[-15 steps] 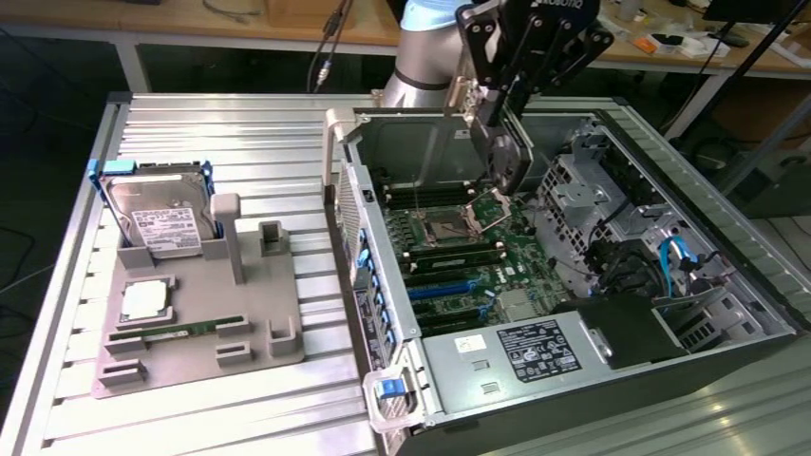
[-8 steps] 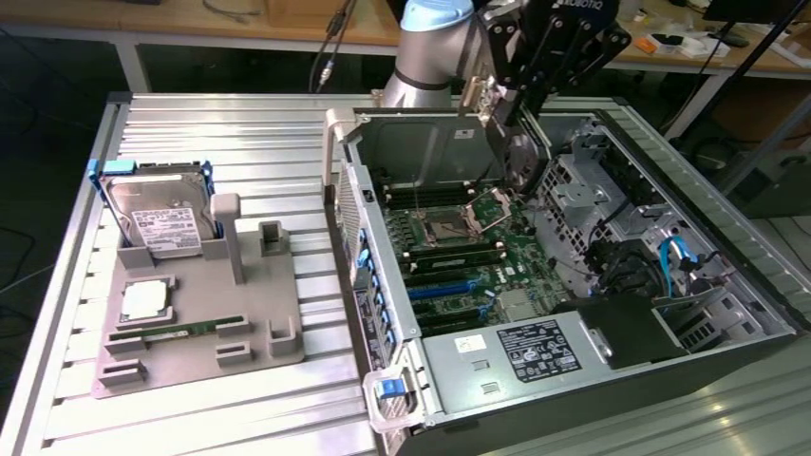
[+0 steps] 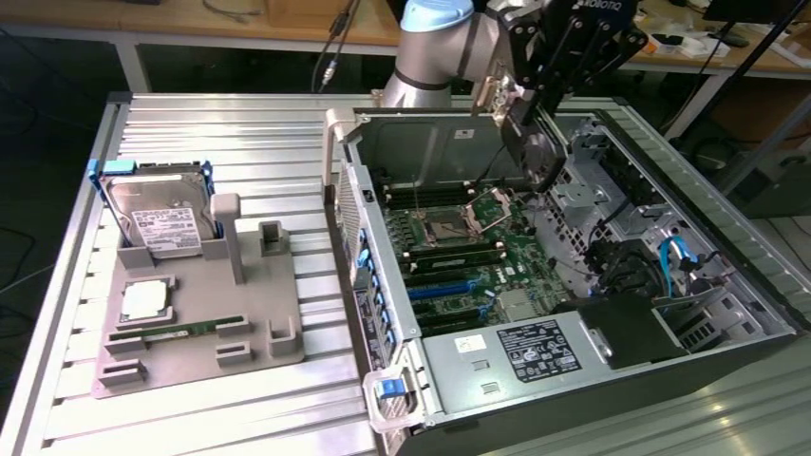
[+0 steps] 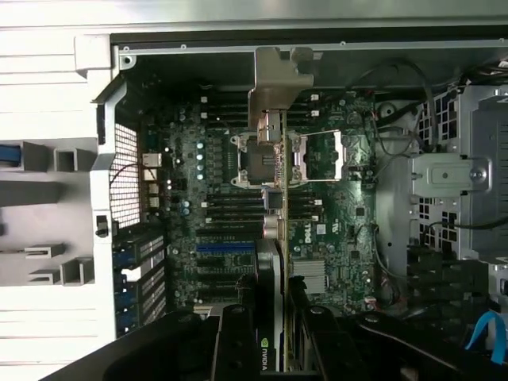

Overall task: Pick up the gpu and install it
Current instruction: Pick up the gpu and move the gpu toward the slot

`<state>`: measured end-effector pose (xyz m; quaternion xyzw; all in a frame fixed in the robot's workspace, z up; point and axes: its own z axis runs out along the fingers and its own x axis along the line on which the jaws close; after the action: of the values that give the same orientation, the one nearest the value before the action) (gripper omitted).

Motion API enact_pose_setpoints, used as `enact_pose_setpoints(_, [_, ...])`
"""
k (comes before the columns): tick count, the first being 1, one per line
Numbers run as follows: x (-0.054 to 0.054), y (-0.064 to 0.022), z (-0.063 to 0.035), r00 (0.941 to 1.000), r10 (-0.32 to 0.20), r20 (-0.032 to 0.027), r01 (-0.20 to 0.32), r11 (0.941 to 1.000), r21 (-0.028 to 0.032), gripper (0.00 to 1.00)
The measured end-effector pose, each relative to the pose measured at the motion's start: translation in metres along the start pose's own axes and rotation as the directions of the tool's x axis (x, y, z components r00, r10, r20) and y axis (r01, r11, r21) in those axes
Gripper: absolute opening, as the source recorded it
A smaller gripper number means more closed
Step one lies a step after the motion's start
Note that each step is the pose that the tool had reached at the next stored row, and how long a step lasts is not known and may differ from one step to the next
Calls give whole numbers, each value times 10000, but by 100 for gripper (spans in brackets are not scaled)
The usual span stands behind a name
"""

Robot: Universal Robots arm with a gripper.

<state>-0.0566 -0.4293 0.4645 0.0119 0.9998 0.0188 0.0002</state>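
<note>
A slatted metal table (image 3: 190, 123) carries an open case (image 3: 438, 147) lying on its side, and to the exterior view's left of it, a grey tray (image 3: 190, 366). The case holds the board (image 3: 469, 247), a black box (image 3: 633, 328) and a blue cable (image 3: 671, 256). The tray holds an upright drive (image 3: 159, 218) in a blue frame, a square chip (image 3: 146, 302) and a green stick (image 3: 178, 331). The arm (image 3: 431, 47) reaches in from the far side, and its gripper (image 3: 518, 112) is clamped on the gpu (image 3: 535, 157). The card hangs over the far end of the case, above the board, not seated. The wrist view adds the gpu (image 4: 274, 198) edge-on across the socket (image 4: 246, 159), fingers (image 4: 238, 333) either side of it, its silvery bracket (image 4: 282, 79) at the far end, and an NVIDIA label (image 4: 270, 357) near the grip.
</note>
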Motion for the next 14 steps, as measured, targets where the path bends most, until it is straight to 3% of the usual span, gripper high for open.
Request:
enact_pose_setpoints(5, [-124, 3, -3, 10000, 0, 0, 0, 10000, -1, 27])
enact_pose_setpoints(14, [-143, 3, -3, 10000, 0, 0, 0, 10000, -4, 27])
